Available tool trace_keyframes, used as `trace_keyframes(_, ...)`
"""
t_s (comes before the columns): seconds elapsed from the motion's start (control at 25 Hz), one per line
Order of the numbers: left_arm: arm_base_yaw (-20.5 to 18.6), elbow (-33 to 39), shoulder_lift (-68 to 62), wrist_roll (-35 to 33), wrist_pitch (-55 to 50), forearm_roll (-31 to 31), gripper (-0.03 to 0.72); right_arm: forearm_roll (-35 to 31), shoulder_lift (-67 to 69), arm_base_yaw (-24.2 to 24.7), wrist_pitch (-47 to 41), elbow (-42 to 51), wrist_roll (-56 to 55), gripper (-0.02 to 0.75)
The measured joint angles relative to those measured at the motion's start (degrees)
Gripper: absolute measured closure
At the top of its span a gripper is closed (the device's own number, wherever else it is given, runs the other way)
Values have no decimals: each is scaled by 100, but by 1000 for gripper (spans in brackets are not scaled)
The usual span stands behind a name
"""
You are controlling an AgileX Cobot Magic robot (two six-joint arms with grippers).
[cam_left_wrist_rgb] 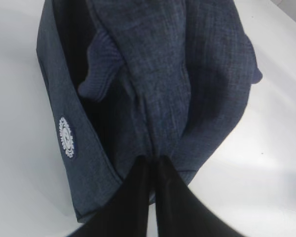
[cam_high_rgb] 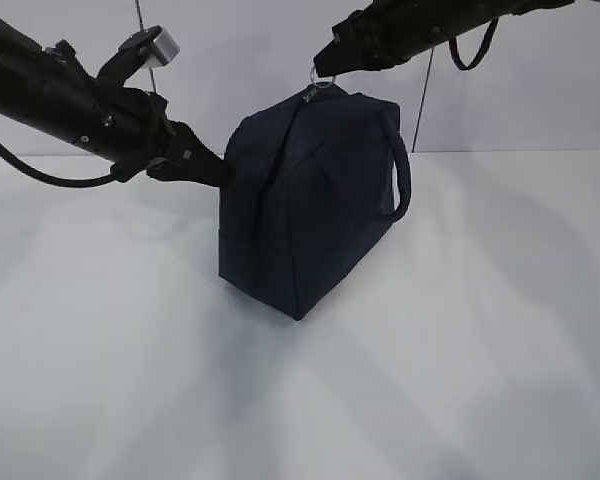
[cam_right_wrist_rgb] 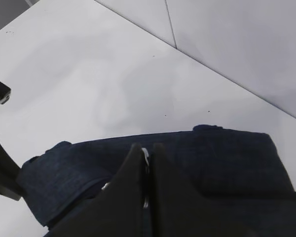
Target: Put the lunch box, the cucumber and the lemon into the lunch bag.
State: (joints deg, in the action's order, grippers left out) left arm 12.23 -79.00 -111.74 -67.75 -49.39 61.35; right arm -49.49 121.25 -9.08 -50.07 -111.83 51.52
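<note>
1. The lunch bag [cam_high_rgb: 305, 210] stands on the white table [cam_high_rgb: 480, 380], back of its middle and toward the rear edge by the wall; one corner of its base points at the front edge.
2. The left gripper [cam_left_wrist_rgb: 153, 170] has its jaws pinched together on a fold of the bag's fabric at the end panel, as the left wrist view shows.
3. The right gripper [cam_right_wrist_rgb: 147, 158] is clamped on the silver ring pull [cam_high_rgb: 320, 78] at the top of the bag; a glint of metal shows between its closed fingers.
4. The bag is dark navy woven cloth with a coarse weave, boxy, with a padded looped handle [cam_high_rgb: 400, 165] at the right end and a small round white emblem [cam_left_wrist_rgb: 66, 137] on one panel.
5. Judged from its folds, the cloth is soft and light: it will sag and shift unless held taut at one end while the ring is drawn. The ring is small and smooth, so it could slip.
6. The lunch box, the cucumber and the lemon are not visible in any view.
</note>
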Motion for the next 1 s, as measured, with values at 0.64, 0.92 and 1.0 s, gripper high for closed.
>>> trace_keyframes(0.64, 0, 0, 69, 286, -477, -546, 695, -825, 436, 321, 541, 0, 549, 730)
trace_keyframes(0.92, 39, 0, 118, 462, -820, -806, 695, -2068, 835, 510, 792, 0, 1472, 730)
trace_keyframes(1.0, 121, 0, 139, 540, -920, -887, 695, -2525, 959, 559, 801, 0, 1804, 730)
